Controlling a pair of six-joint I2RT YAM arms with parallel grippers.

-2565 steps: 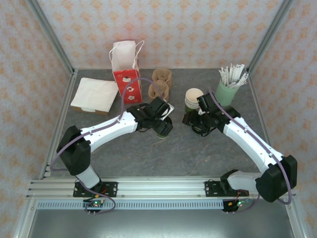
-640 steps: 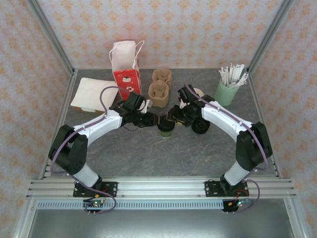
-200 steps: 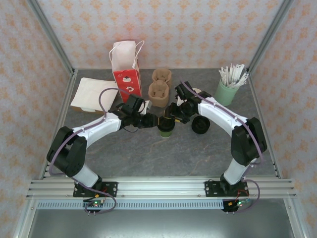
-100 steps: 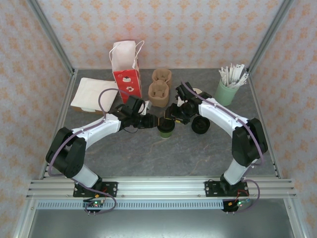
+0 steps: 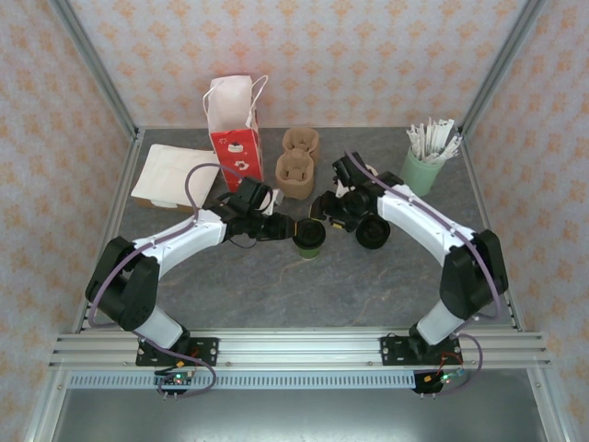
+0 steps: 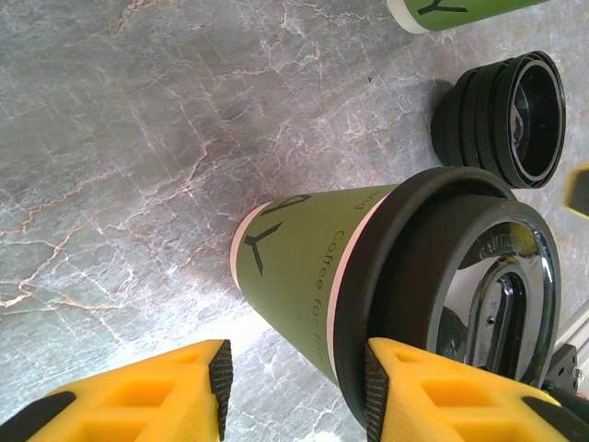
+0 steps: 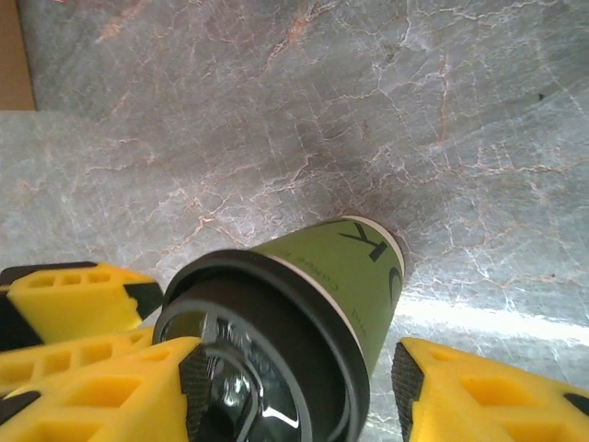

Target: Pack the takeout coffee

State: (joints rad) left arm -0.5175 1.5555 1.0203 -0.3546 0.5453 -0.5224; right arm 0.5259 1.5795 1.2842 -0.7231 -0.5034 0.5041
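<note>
The coffee cup [image 5: 308, 237] stands upright near the middle of the grey table [image 5: 276, 290], its dark green side printed with black lettering and its black lid [image 6: 460, 267] seated on the rim. The left gripper [image 6: 294, 359] reaches in from the cup's left with its yellow fingers [image 6: 138, 401] spread apart. In the left wrist view one finger overlaps the edge of the lid, while bare table shows between the other finger and the cup wall, so the jaws are not clamped on the cup. The right gripper [image 7: 294, 357] comes in from the far right side of the cup, also with its jaws apart. In the right wrist view one of its fingers [image 7: 488, 396] stands clear of the green wall with table showing between them, and the other sits against the lid's edge, though I cannot tell whether it touches. Just to the right of the cup lies a stack of spare black lids [image 5: 373, 232], open side up. Beyond them, at the edge of the left wrist view, is the base of another green cup [image 6: 469, 9]. Behind the coffee cup sits the brown pulp carrier [image 5: 294, 173], its pockets unfilled. To the left of the carrier a red and white paper bag [image 5: 235, 129] stands upright with its handles up, and a flat pile of white napkins [image 5: 175, 175] lies further left near the table's edge. In the far right corner a pale mint cup [image 5: 420, 170] holds white sticks.
</note>
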